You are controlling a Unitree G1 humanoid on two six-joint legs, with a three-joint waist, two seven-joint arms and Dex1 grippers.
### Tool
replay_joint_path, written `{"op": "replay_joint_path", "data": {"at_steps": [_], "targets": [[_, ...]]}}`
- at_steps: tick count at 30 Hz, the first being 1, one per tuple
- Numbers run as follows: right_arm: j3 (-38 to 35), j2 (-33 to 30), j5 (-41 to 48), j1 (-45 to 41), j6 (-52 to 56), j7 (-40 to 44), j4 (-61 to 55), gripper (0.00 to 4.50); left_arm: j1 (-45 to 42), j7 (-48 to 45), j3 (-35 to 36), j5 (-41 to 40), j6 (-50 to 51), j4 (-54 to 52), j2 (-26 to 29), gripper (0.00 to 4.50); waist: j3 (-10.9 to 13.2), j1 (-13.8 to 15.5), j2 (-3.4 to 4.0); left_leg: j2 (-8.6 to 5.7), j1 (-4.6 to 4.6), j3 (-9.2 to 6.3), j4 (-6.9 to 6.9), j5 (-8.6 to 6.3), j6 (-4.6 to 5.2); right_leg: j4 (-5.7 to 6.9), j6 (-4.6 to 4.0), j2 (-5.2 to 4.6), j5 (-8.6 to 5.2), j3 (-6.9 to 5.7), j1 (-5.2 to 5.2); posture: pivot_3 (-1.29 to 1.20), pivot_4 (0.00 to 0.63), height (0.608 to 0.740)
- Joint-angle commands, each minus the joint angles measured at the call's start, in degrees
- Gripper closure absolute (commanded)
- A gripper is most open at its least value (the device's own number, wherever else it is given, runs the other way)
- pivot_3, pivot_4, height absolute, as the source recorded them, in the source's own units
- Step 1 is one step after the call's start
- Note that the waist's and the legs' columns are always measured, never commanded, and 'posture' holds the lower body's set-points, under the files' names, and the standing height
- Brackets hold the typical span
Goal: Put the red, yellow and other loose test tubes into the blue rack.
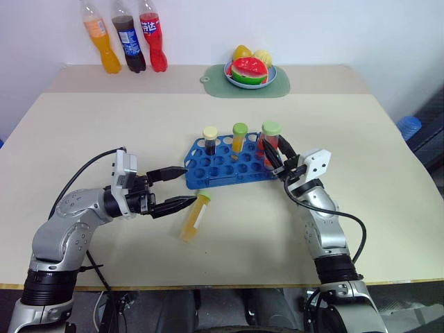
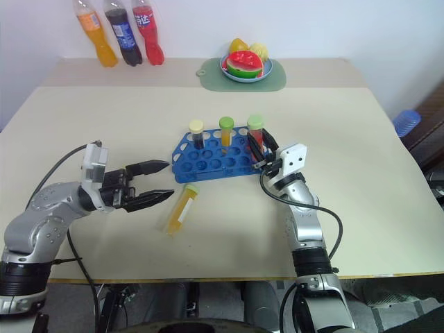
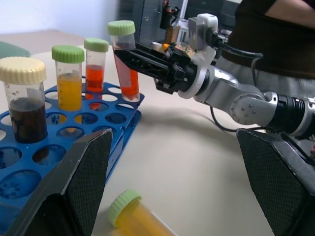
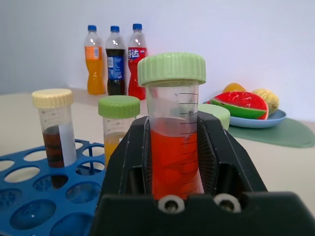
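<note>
The blue rack point(image 1: 225, 168) lies mid-table. Upright in it stand a dark tube with a cream cap point(image 1: 209, 139), a yellow-orange tube with a green cap point(image 1: 239, 137) and a red-orange tube point(image 3: 96, 64). At the rack's right end my right gripper point(image 1: 276, 154) is shut on another red test tube with a light green cap point(image 4: 174, 147), held upright; the tube's foot shows below its fingers. A yellow test tube point(image 1: 194, 216) lies loose on the table in front of the rack. My left gripper point(image 1: 187, 186) stands open just left of it, level, touching nothing.
Three soda bottles point(image 1: 125, 38) stand at the table's back left. A green mat with a fruit bowl point(image 1: 250, 73) sits at the back middle. A person in dark clothes point(image 3: 275, 29) is off to the robot's right.
</note>
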Motion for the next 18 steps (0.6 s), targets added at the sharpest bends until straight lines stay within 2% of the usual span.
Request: {"op": "replay_joint_path", "data": {"at_steps": [1,13,18], "targets": [[0.02,-0.3,-0.53,0.87,-1.52,0.1,-0.91,1.37,-0.34,-0.13,0.74,-1.44,0.92,-2.04,0.99,0.32,0.04,0.03,0.07,0.0,-0.01,0.0,-0.01,0.0,0.0,0.0,0.0,0.0,0.0,0.0,-0.01,0.0,0.15,0.74],[-2.8,-6.3,0.53,5.48,3.53,-0.22,-11.18,1.37,-2.3,0.62,-0.18,-1.8,2.85,-1.24,0.69,0.32,0.05,0.22,0.07,-0.02,-0.02,0.01,-0.01,0.0,0.0,-0.02,-0.01,-0.03,-0.01,0.0,-0.01,0.0,0.15,0.74],[-1.97,-7.77,2.37,4.5,11.85,1.38,-16.04,1.37,-2.53,0.6,-0.56,-1.86,2.9,-1.38,0.21,0.32,0.06,0.12,0.08,0.0,-0.02,-0.01,-0.03,0.0,0.0,-0.01,-0.01,0.0,-0.01,0.0,-0.03,0.0,0.15,0.74]]}}
